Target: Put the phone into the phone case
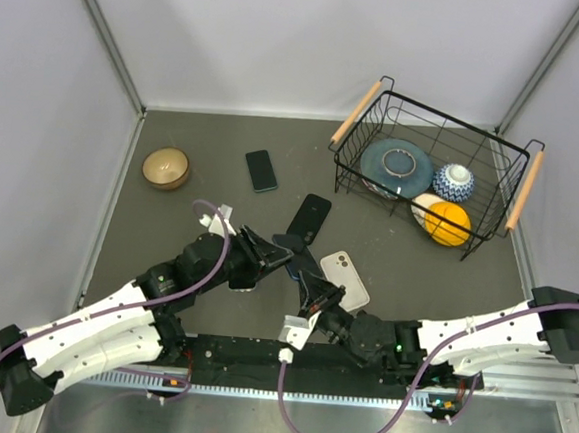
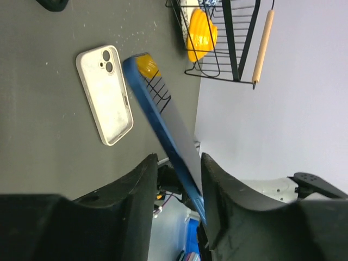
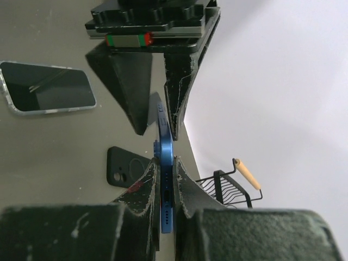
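- The right gripper (image 3: 165, 168) pinches the blue phone (image 2: 157, 109) by its flat faces and holds it upright at mid-frame, so its far end stays free.
- The left gripper (image 2: 178, 163) straddles that end, fingers partway apart, likely to steady it.
- The white case (image 1: 346, 279) lies flat nearby, at lower centre.

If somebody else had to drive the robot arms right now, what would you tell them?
Right gripper: shut on the blue phone, holding it on edge above the table.
Left gripper: open, its fingers on either side of the phone's other end, with a gap on one side.
Black phone case: flat on the table past the grippers, nothing in it.
White case: lying nearby, untouched.
Done: the phone is off the table.
Left: put it into the case.
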